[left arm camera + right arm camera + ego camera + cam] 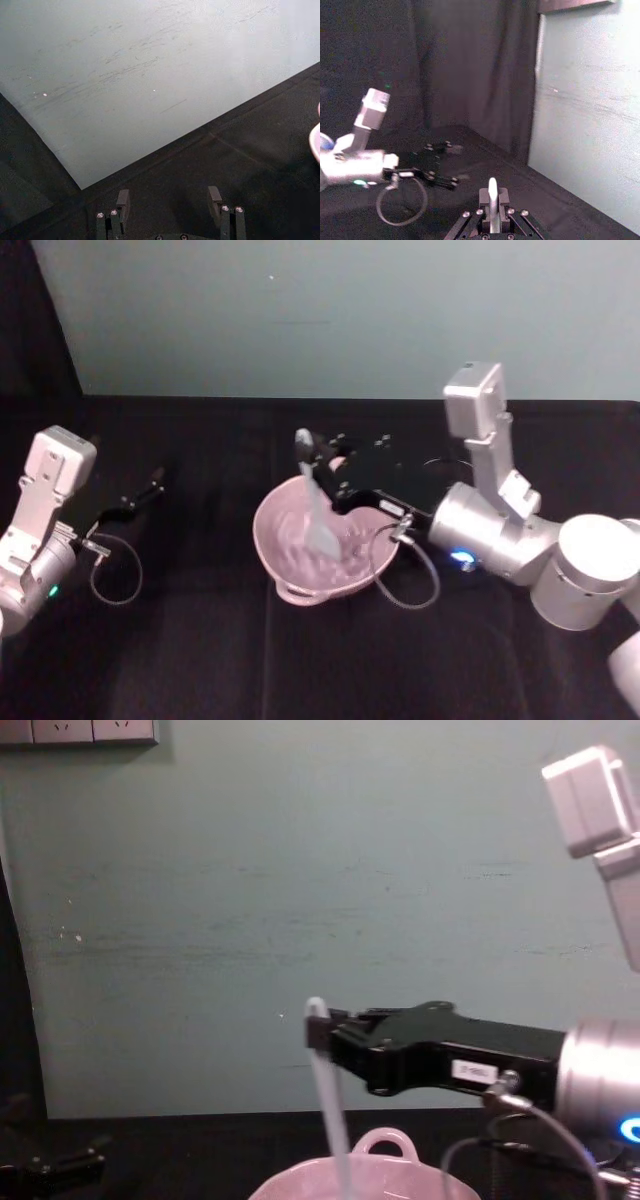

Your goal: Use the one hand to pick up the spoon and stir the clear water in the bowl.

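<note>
A black cloth-covered table (200,640) stands before a pale teal wall (300,320). At the table's centre sits the pink bowl (268,552), its small loop handle on the near rim.

My right gripper (322,462) reaches in from the right and hangs above the bowl's far side. Its fingers are closed on the white spoon (318,510), gripping it near the top of the handle, with a short stub showing above them. The spoon hangs steeply down, and its scoop end is inside the bowl, low against the inner surface. I cannot tell the water apart from the glossy pink glaze.

My left gripper (145,490) is parked well off to the left, low over the cloth, with its fingers spread and nothing between them.

I judge the spoon light, thin and smooth, so it could pivot or slip between my pads if the scoop drags on the bowl. The high hold gives reach but little leverage, so stirring calls for small, slow circles. The bowl looks heavy enough to sit firm, yet a hard knock could chip the ceramic or slop the water.
</note>
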`<act>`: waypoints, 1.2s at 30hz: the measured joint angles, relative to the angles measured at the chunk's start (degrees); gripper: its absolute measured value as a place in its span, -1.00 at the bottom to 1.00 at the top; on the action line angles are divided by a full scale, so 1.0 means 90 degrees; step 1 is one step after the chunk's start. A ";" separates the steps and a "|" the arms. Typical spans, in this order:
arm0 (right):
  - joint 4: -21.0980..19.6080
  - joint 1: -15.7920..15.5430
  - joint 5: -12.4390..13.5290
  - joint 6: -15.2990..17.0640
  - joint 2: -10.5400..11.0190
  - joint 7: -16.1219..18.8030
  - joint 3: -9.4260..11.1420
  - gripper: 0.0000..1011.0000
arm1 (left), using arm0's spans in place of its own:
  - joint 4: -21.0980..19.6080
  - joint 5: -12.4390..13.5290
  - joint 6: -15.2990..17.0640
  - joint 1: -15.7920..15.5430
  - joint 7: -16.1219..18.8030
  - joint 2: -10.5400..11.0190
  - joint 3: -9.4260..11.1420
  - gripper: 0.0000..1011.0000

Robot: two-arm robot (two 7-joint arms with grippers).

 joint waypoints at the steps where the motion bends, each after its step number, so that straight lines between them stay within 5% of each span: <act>1: 0.0001 0.0018 0.0001 0.0000 -0.0025 0.0025 -0.0034 -0.79 | 0.0000 0.0000 0.0000 0.0000 0.0000 0.0000 0.0000 1.00; 10: 0.0531 0.0412 0.0034 -0.0176 -0.0458 0.0187 -0.0345 -0.79 | 0.0000 0.0000 0.0000 0.0000 0.0000 0.0000 0.0000 1.00; 21: 0.1809 0.0984 0.0200 -0.0619 -0.0852 0.0273 -0.0197 -0.79 | 0.0000 0.0000 0.0000 0.0000 0.0000 0.0000 0.0000 1.00; 28: 0.1980 0.1007 0.0232 -0.0723 -0.0757 0.0154 0.0062 -0.79 | 0.0000 0.0000 0.0000 0.0000 0.0000 0.0000 0.0000 1.00; 36: 0.1504 0.0699 0.0187 -0.0665 -0.0421 -0.0045 0.0308 -0.79 | 0.0000 0.0000 0.0000 0.0000 0.0000 0.0000 0.0000 1.00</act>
